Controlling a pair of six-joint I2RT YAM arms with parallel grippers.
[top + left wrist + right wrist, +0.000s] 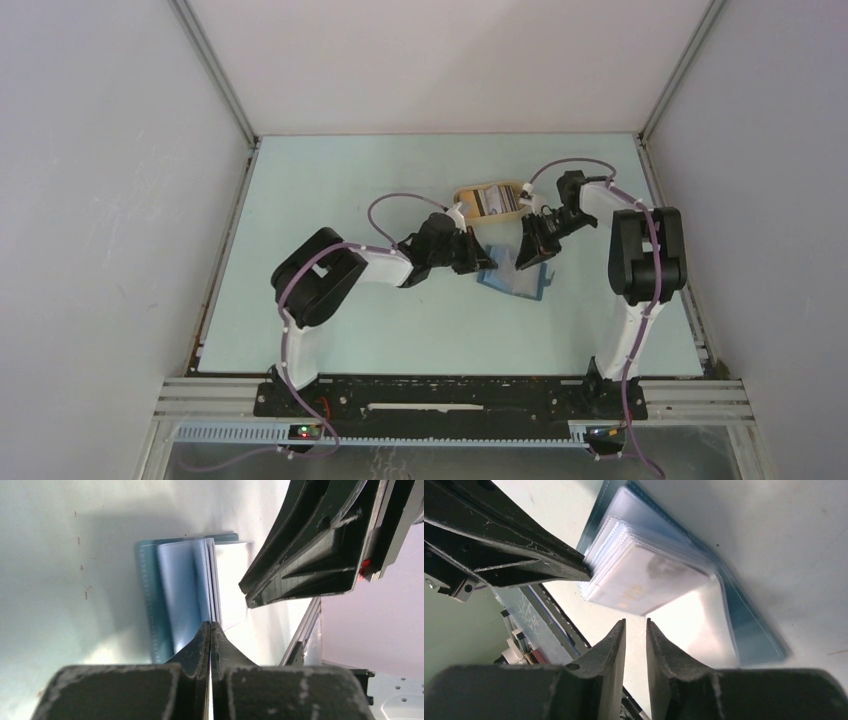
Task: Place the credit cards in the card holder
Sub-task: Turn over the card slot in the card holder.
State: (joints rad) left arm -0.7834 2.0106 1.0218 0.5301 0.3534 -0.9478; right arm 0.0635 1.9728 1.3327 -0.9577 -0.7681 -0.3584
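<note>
The teal-blue card holder [515, 278] lies open on the table with its clear sleeves fanned up; it also shows in the left wrist view [170, 595] and the right wrist view [744, 620]. My left gripper [484, 262] is shut, its tips [211, 626] pinched on the sleeves' near edge. My right gripper [528, 258] hovers just over the holder with its jaws [635, 622] a narrow gap apart and nothing between them. A whitish card [644, 577] sits in the top sleeve. More credit cards [492, 202] lie in the tan oval tray.
The tan oval tray [462, 195] stands just behind the holder, between both wrists. The two grippers are very close over the holder; the right gripper's fingers [300, 565] loom in the left wrist view. Walls enclose the table on three sides.
</note>
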